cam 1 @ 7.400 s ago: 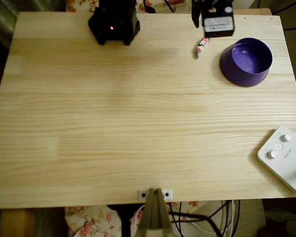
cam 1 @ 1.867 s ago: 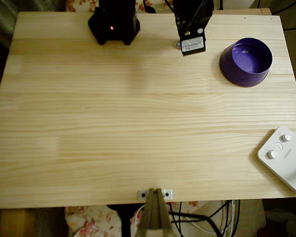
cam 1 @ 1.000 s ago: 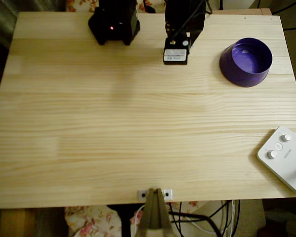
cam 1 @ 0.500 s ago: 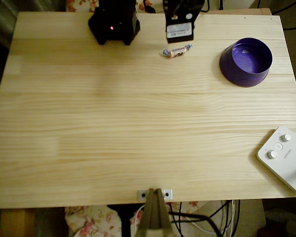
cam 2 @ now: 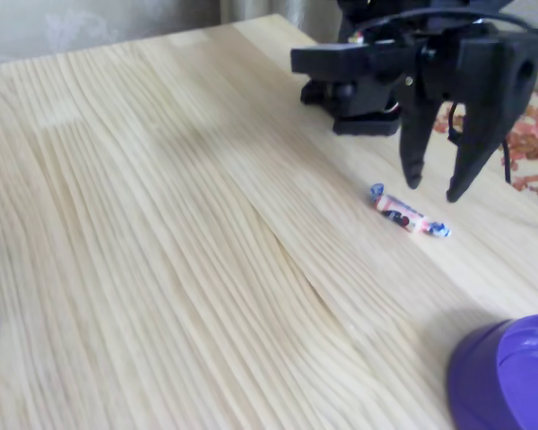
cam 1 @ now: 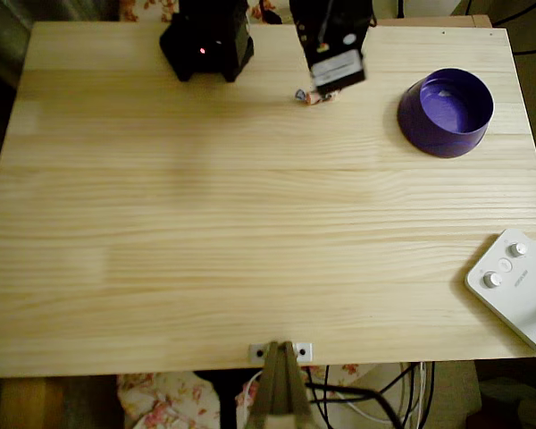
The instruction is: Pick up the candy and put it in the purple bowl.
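Wooden table: candy lying flat; gripper spread apart just above it, grasping nothing.

White knobbed device at wooden table's lower right corner; clamp at near edge

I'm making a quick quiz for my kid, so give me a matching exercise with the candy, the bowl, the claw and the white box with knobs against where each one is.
Things:
1. candy
2. bowl
3. claw
4. white box with knobs

Places or states:
A. open, just above the candy
B. lying on the table under the claw
C. table's lower right corner, overhead view
D. empty, right of the candy, overhead view

Pairs: 1-B, 2-D, 3-A, 4-C
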Controlling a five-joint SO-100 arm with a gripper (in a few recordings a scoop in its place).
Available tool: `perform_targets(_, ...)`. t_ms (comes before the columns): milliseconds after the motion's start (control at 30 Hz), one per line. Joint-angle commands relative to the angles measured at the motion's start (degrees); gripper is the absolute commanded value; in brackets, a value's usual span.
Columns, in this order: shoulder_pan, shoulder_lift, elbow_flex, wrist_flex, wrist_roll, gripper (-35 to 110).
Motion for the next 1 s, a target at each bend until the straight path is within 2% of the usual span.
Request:
perform_targets(0, -1.8, -4.5, -5.0, 0.8, -12.7, 19)
perform_targets(67, -3.0, -6.7, -5.6, 0.4, -19.7, 20)
perform_targets(267, -0.2, -8.4, -5.7, 0.7, -25.6, 24)
perform_targets(433, 2.9, -15.2, -7.8, 1.8, -38.8, 24)
perform_targets(533, 4.0, -15.6, -8.3, 2.5, -40.2, 24)
perform_targets(833, -2.5, -25.8, -14.2, 5.5, -47.2, 22)
perform_targets(967, -2.6, -23.7, -14.4, 3.7, -50.3, 20)
